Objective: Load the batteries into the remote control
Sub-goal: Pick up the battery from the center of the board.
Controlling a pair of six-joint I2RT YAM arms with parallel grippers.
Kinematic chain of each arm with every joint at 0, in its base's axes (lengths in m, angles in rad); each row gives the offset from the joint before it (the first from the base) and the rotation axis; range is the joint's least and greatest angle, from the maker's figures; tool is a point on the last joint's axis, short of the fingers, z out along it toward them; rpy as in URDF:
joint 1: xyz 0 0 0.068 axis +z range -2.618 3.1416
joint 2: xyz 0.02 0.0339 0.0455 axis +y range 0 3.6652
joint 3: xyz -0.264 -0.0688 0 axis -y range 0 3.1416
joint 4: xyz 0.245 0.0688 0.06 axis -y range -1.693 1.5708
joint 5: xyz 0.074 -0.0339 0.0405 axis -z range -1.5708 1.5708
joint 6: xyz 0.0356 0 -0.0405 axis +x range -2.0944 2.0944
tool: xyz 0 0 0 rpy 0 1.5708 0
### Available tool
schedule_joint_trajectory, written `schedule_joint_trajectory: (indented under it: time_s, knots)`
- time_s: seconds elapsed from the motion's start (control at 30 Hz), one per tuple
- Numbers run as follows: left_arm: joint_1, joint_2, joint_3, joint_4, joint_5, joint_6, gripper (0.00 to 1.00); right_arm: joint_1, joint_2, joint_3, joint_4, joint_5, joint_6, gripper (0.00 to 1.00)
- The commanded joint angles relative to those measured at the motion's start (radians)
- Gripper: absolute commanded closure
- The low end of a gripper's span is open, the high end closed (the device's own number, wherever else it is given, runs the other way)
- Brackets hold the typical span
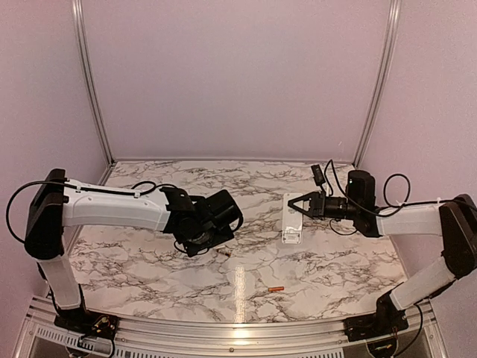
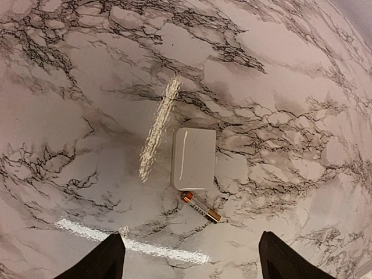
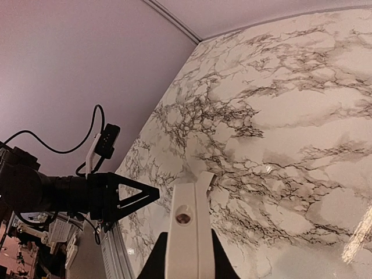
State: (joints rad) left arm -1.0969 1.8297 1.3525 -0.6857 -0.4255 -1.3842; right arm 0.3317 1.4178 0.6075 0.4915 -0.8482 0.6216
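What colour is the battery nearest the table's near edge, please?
The battery is orange-red, seen best in the top view.

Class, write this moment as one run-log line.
left gripper open above gold battery | right gripper shut on remote control | orange battery loose on table

The white remote control (image 1: 291, 224) sits clamped edge-on in the right gripper (image 3: 187, 251), while the gold battery (image 2: 200, 207) and the orange-red battery (image 1: 276, 288) lie flat, well apart.

Remote control (image 1: 291, 225) at right gripper (image 1: 294, 205), orange battery (image 1: 276, 289) well apart
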Motion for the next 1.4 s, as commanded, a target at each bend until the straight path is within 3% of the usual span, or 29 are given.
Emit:
schedule_joint_trajectory:
  time_s: [0.0, 0.13, 0.77, 1.07, 1.27, 1.37]
  knots:
    - [0.0, 0.066, 0.089, -0.128, 0.038, -0.114, 0.19, -0.037, -0.034, 0.027, -0.019, -0.005, -0.023, 1.0]
    - [0.012, 0.144, 0.122, -0.133, 0.113, -0.142, 0.33, -0.041, -0.051, 0.018, -0.021, -0.01, -0.025, 1.0]
    - [0.043, 0.297, 0.227, -0.133, 0.151, -0.102, 0.51, -0.042, -0.061, 0.005, -0.017, -0.022, -0.03, 1.0]
    - [0.052, 0.361, 0.26, -0.148, 0.145, -0.066, 0.54, -0.042, -0.06, 0.003, -0.022, -0.03, -0.037, 1.0]
    - [0.054, 0.381, 0.265, -0.169, 0.156, -0.035, 0.71, -0.061, -0.057, -0.001, -0.012, -0.037, -0.03, 1.0]
    - [0.055, 0.38, 0.272, -0.18, 0.158, -0.011, 0.72, -0.064, -0.055, -0.003, -0.01, -0.043, -0.03, 1.0]
